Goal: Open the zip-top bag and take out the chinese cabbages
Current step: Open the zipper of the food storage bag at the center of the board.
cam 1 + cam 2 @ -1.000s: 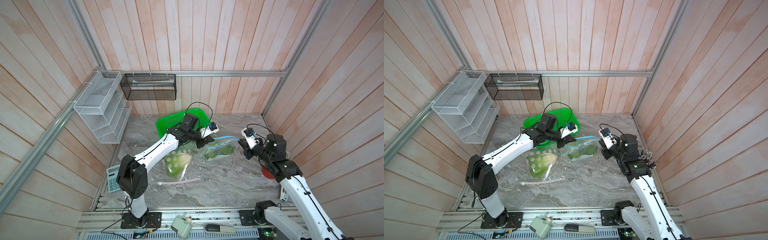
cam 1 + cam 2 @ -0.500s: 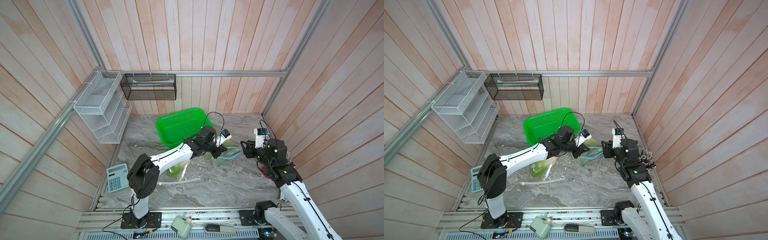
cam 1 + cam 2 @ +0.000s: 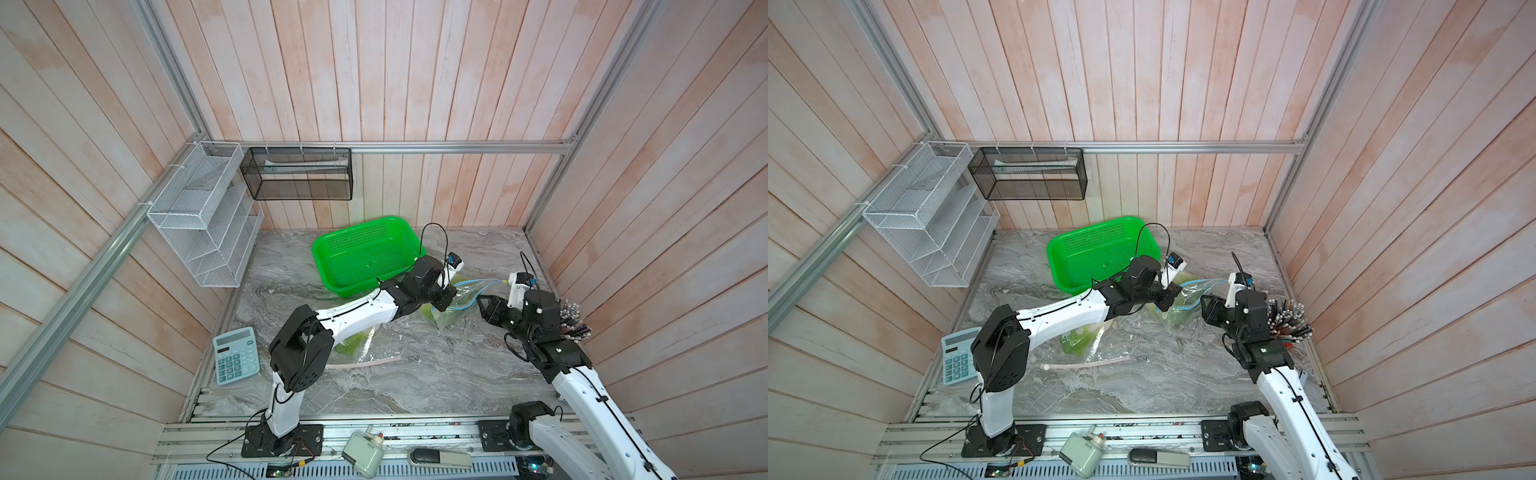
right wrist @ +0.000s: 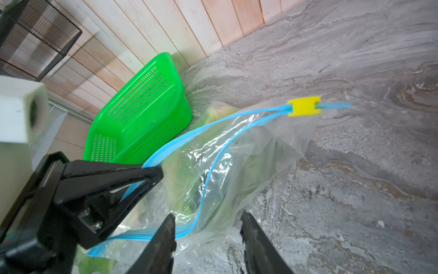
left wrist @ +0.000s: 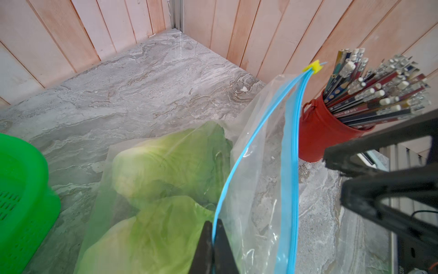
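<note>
Jaws, left gripper [image 5: 214, 246]: closed flat on one blue zip strip [image 5: 231, 173] of the zip-top bag [image 4: 248, 147]; only the tips show in the left wrist view, the rest is cut off.
Jaws, right gripper [image 4: 208, 230]: partly apart, nothing clamped; bag film and the other strip lie by one finger [image 4: 166, 237], contact hard to judge.
Yellow slider [image 4: 304, 106]: at the far end of the strips; bag mouth parted.
Two chinese cabbages [image 5: 170, 161]: inside the bag, softened by film, just beside the green basket [image 3: 361, 257]; a third head [image 3: 1077, 338] lies further from the basket, half hidden under the left arm, its wrapping unclear.
Red pencil pot [image 5: 317, 135]: beyond the bag from the basket; mostly behind the right arm in both top views.
Bench [image 3: 415, 374]: grey marble.
</note>
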{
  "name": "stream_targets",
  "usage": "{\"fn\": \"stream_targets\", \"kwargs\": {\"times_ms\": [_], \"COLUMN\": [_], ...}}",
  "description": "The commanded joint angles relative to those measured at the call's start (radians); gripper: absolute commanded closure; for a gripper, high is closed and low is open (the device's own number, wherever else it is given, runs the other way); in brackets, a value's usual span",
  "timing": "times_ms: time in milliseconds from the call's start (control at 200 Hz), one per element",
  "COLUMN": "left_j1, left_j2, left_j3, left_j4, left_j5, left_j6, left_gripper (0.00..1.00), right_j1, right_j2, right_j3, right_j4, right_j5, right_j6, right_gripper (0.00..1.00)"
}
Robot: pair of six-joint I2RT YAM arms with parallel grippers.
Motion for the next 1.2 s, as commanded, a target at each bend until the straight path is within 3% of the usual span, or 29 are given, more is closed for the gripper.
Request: {"fn": "stream_targets", "kwargs": {"times_ms": [0,185,395,450,585,840,1005,1195], "left_j1": [-0.022,-0.041,-0.067,-0.093,-0.118,-0.124,-0.129,-0.153], "left_j2": [0.020,0.008,-0.020,-0.018,-0.027,-0.075,-0.112,-0.139], "left_j3": [0.017,-0.026,-0.072,-0.075,-0.106,-0.156,-0.183,-0.207], "left_j4": [0.043,0.078,0.104,0.099,0.115,0.161,0.195,0.229], "left_j5": [-0.045,-0.034,-0.005,-0.010,-0.034,-0.140,-0.206,-0.219], "left_j6": [-0.011,-0.010,0.024,0.038,0.016,-0.031,-0.031,-0.010], "left_gripper": [1.00,1.00,1.00,1.00,1.00,1.00,1.00,1.00], "right_j1": [-0.002,-0.003,-0.003,-0.002,-0.003,0.002,0.005,0.019], "right_j2": [0.016,0.038,0.081,0.083,0.086,0.044,-0.014,-0.117], "right_j3": [-0.032,-0.089,-0.131,-0.137,-0.162,-0.220,-0.186,-0.140], "right_j4": [-0.013,0.068,0.136,0.143,0.067,-0.088,-0.215,-0.237], "right_j5": [-0.007,0.003,0.003,0.000,0.014,0.009,0.066,0.090], "right_j6": [0.042,0.079,0.097,0.114,0.152,0.248,0.269,0.292], "right_gripper": [0.50,0.47,0.54,0.59,0.82,0.94,0.94,0.72]}}
